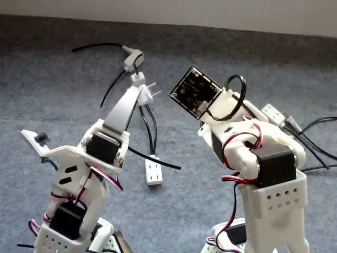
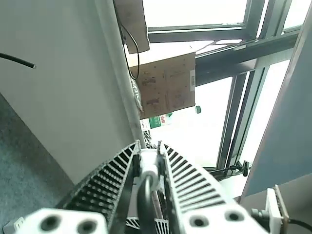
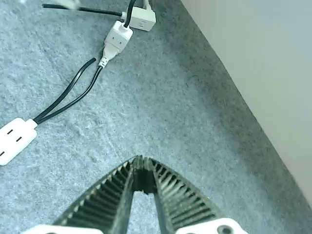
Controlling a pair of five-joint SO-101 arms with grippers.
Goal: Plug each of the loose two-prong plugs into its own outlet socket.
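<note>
My left gripper (image 1: 141, 94) is raised off the carpet and shut on a white two-prong plug (image 1: 145, 95) whose prongs stick out to the right. In the left wrist view the plug (image 2: 149, 163) and its black cable sit between the ribbed fingers (image 2: 114, 170). That cable runs down to a loose cut end (image 1: 154, 171) on the carpet. A second plug (image 1: 132, 58) lies farther back. My right gripper (image 3: 143, 165) is shut on nothing, just above the carpet. Beyond it a white plug (image 3: 117, 38) seems joined to a socket block (image 3: 143, 18).
Another white outlet (image 3: 14, 139) lies on twin black wires. Sockets and cables (image 1: 276, 116) lie at the right of the grey carpet. A pale wall (image 1: 210, 10) borders the far edge. The right arm's camera board (image 1: 195, 92) stands close to the held plug.
</note>
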